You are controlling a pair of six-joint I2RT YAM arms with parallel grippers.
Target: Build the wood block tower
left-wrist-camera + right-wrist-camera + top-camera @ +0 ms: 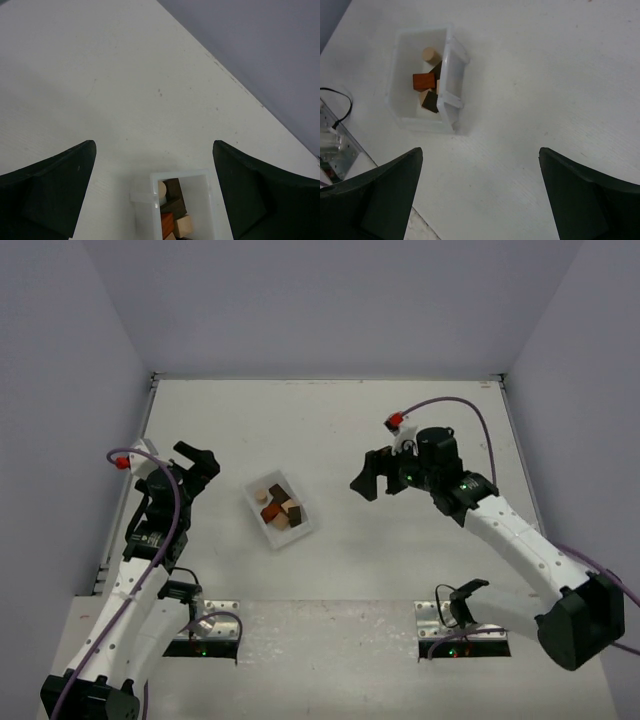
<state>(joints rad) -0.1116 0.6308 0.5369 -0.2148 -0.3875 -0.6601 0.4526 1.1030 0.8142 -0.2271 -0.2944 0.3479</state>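
No wood block tower stands anywhere in view. Several small wooden blocks (281, 510), light tan, reddish-brown and dark brown, lie jumbled inside a white plastic tray (258, 516) left of the table's middle. My left gripper (205, 465) hovers just left of the tray, open and empty. In the left wrist view the tray's end wall (180, 173) sits between the wide-spread fingers of the left gripper (153, 150), with blocks (182, 225) inside. My right gripper (372, 478) hangs open and empty to the tray's right. The right wrist view has the right gripper (480, 152) over bare table, tray (400, 107) and blocks (424, 80) beyond.
Grey walls close the table at the back and sides, with a raised edge (320, 378) along the far side. Metal base plates (205, 635) (465, 635) sit at the near edge. A black cable (342, 107) loops near the left plate.
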